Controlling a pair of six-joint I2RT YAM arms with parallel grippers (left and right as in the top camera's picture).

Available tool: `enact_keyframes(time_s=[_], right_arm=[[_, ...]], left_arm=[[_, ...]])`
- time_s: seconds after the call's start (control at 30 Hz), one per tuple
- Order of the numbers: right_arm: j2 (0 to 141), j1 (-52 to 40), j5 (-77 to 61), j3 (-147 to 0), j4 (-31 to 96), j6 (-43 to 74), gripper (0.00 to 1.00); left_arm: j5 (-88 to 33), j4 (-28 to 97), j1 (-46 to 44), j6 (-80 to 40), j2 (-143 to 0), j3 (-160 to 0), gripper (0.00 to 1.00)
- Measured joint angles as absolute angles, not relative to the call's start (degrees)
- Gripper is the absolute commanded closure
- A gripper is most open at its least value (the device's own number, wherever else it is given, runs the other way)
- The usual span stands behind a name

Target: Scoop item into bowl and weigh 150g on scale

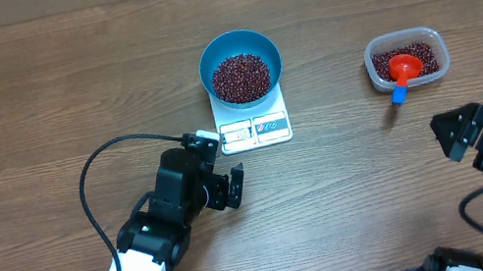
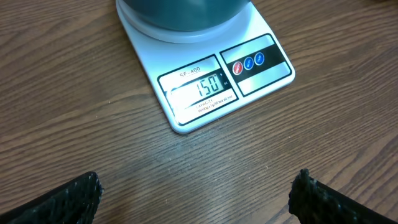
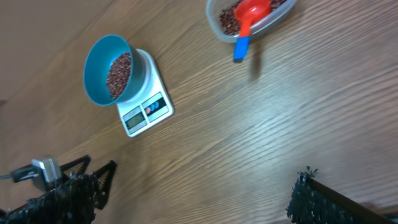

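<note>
The blue bowl stands on the white scale and holds a heap of dark red-brown beans. In the left wrist view the scale shows 150 on its display, with the bowl's underside at the top edge. My left gripper is open just in front of the scale, with only bare wood between its fingers. My right gripper is open at the right, well clear of the bowl and the scale, and holds nothing.
A clear plastic tub at the back right holds more beans and a red scoop with a blue handle tip. The tub also shows at the top of the right wrist view. A black cable loops left of the left arm.
</note>
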State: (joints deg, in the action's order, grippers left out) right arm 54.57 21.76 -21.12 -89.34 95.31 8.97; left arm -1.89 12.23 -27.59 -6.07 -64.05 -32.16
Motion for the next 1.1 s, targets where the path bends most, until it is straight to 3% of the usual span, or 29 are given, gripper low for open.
enact_keyframes(time_s=[0.5,1.1], right_arm=[[52.62,21.69,-16.84,-88.64,89.62,5.06,0.0],[31.94,6.39,-10.68,-50.92,45.8,4.27,0.0]], left_arm=[[-1.89,12.23,-27.59,-6.09,-64.05,-32.16,0.01],[-1.89,12.23,-27.59,-6.09,-64.05,-32.16,0.0]])
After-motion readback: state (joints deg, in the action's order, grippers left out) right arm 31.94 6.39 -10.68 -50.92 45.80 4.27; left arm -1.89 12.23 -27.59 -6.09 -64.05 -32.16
